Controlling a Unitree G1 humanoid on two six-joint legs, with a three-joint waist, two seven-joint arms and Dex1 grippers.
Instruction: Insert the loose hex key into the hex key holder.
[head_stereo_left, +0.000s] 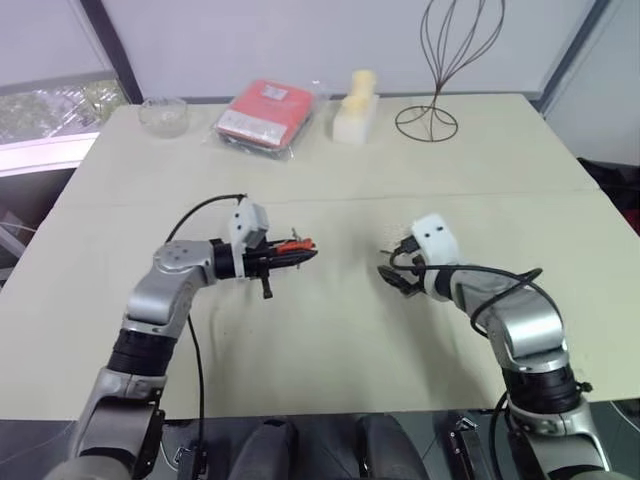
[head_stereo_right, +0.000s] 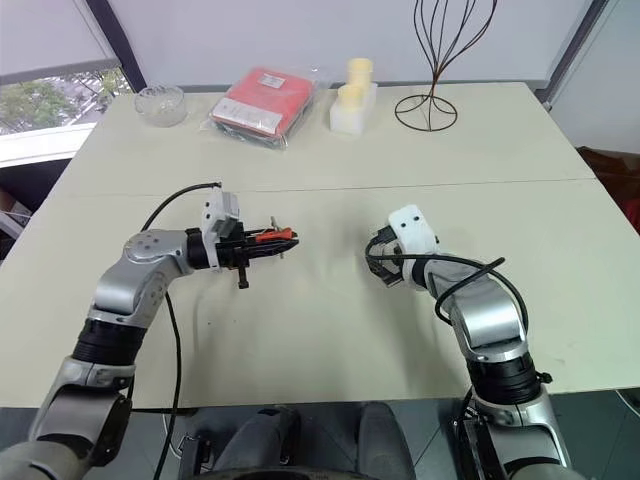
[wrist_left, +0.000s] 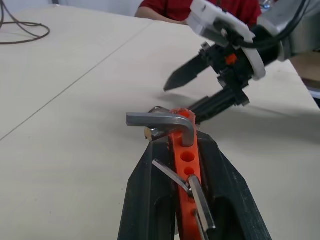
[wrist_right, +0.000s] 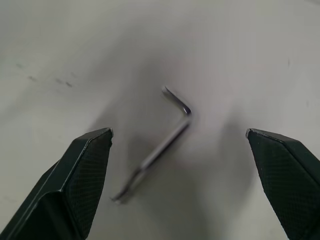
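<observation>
So nearest the robot you've got the two arms over the pale beige surface (head_stereo_left: 330, 330). The left pincer (head_stereo_left: 300, 252) points sideways toward the right arm and is clamped tight on the small orange-red plastic hex key holder (wrist_left: 186, 165), held up off the surface. The left wrist view shows it well: a row of round holes down the block, a few grey metal keys seated in it, one bent over across the far end.

The right pincer (wrist_right: 180, 150) is tipped down at the surface with its two black fingers (wrist_right: 82, 175) spread wide apart, gripping nothing. Right between them, flat on the surface, lies the loose hex key (wrist_right: 162, 145), a thin dark grey L-shaped metal rod. Neither finger touches it.

Further back, along the far edge: a small clear glass bowl (head_stereo_left: 163, 115), then a flat red packet in clear plastic wrap (head_stereo_left: 265, 112) with some white print I can't read, then a pale yellow foam-looking block (head_stereo_left: 355, 112), and a thin dark wire stand with a round base (head_stereo_left: 440, 80).
</observation>
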